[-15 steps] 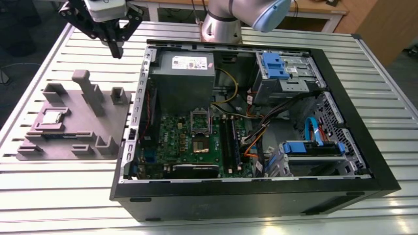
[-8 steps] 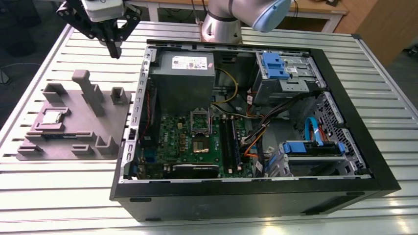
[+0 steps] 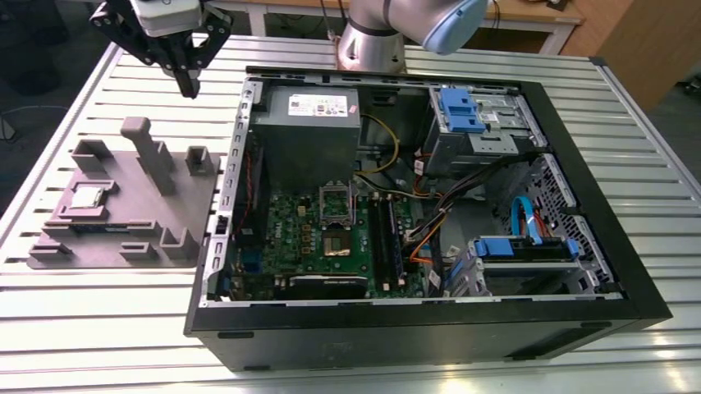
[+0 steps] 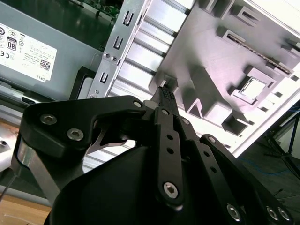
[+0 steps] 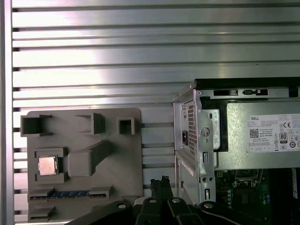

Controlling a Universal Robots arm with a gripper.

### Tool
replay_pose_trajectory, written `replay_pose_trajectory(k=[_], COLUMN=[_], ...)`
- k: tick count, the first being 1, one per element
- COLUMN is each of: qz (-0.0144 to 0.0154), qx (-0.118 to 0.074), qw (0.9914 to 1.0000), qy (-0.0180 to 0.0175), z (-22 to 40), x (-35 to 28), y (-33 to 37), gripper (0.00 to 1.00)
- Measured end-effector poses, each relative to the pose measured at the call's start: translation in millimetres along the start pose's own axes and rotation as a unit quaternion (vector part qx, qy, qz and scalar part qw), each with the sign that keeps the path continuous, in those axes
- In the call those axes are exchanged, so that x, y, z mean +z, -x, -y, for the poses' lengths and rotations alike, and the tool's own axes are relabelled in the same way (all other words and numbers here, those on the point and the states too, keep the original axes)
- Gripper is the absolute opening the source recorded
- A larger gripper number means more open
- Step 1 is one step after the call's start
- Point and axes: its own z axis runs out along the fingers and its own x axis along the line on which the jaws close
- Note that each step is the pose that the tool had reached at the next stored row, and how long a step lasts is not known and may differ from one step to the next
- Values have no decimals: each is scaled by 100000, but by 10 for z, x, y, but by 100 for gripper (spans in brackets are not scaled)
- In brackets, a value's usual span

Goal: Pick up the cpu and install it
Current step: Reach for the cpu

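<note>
Hand (image 3: pixel 189 82) closed, empty, well apart from cpu (image 3: pixel 88 197).

Bright overhead light glares off the slatted table (image 5: pixel 140 61) while the computer case (image 3: pixel 383 332) inside is dim.

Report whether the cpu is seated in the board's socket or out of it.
Out: the cpu lies flat in a recess of the grey fixture beside the case.

table (image 3: pixel 88 328): ribbed silver metal slats, glare along ridges | upper right of exterior view: tan wooden cabinet (image 3: pixel 646 49) | upper left: dark floor (image 3: pixel 22 98) beyond table edge | top edge: white-framed bench (image 3: pixel 515 27) behind | light: bright, even
</note>
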Motion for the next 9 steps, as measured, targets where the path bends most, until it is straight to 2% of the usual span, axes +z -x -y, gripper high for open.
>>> replay_pose_trajectory(k=[9], qz=[-7], qx=[-1], qw=[100000], qy=[0], z=[1], x=[2], y=[-20], gripper=[10])
